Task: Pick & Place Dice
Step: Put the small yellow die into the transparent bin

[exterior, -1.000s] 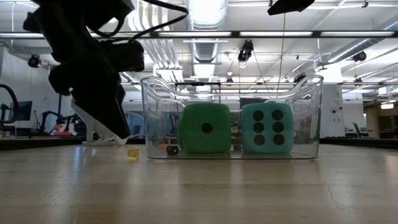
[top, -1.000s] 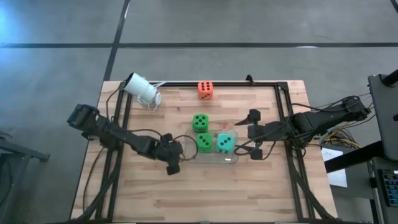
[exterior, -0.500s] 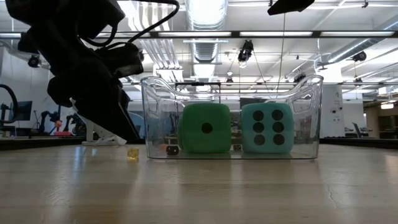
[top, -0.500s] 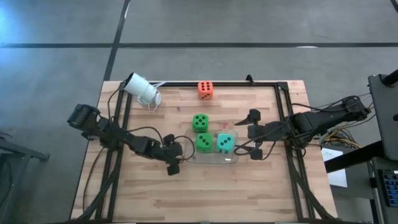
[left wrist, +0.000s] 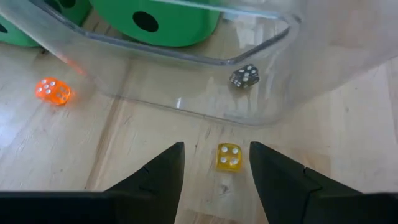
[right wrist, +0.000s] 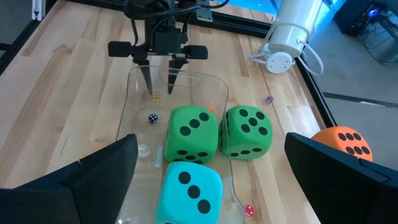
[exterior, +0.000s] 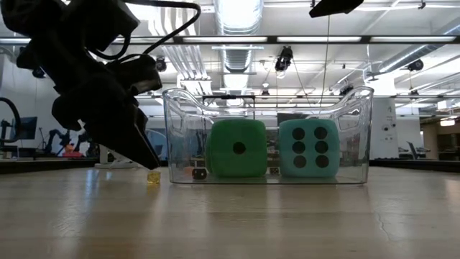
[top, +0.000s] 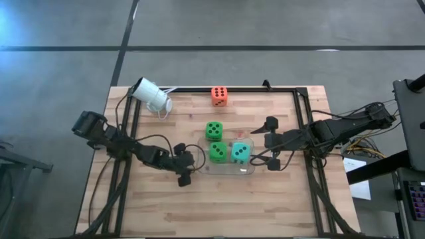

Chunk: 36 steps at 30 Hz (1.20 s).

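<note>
Left gripper [left wrist: 214, 163] jaws parted, unclenched, small yellow die [left wrist: 229, 156] between the tips on bench [left wrist: 74, 155]; right jaws wide apart, empty.

The clear bin [top: 229, 159] fills the desk's [top: 219, 206] centre, its wall just beyond a small yellow die [left wrist: 228, 156] that lies between the left hand's [left wrist: 214, 171] parted fingers. A loose green die [top: 213, 130] stands at the bin's 11 o'clock; toward 6 o'clock the boards lie bare.

Mid-counter [top: 159, 206], two dice [top: 229, 153] sit side by side in a tub [top: 247, 171], a third die [top: 213, 130] just behind it, a fourth [top: 219, 95] at the far edge.
</note>
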{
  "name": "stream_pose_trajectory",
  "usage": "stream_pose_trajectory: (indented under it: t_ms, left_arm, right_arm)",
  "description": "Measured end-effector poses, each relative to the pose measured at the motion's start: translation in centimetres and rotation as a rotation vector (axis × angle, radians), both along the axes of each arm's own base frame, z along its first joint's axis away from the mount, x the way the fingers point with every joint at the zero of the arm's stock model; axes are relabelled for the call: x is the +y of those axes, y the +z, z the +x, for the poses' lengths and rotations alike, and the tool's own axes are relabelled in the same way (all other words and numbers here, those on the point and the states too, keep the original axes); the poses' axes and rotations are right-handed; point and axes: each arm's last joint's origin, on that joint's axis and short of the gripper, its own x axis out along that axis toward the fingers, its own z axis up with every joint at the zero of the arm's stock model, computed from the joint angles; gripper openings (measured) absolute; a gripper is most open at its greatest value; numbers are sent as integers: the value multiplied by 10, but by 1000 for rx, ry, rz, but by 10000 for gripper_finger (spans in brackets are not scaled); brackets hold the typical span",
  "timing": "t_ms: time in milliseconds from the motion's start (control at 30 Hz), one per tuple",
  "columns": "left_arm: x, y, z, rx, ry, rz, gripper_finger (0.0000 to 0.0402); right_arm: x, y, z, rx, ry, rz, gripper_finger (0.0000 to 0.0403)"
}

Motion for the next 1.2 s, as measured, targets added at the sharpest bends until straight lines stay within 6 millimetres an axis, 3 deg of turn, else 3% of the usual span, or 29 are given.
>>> stream_pose_trajectory:
  t_ms: [767,1200]
  left_arm:
    - [-1,-12,3,29,0,9,184]
    - [-1,-13,2,43,-4,15,74]
  right_arm:
    - [0,0,0,1,1,-3,400]
    - [0,0,0,1,2,-4,400]
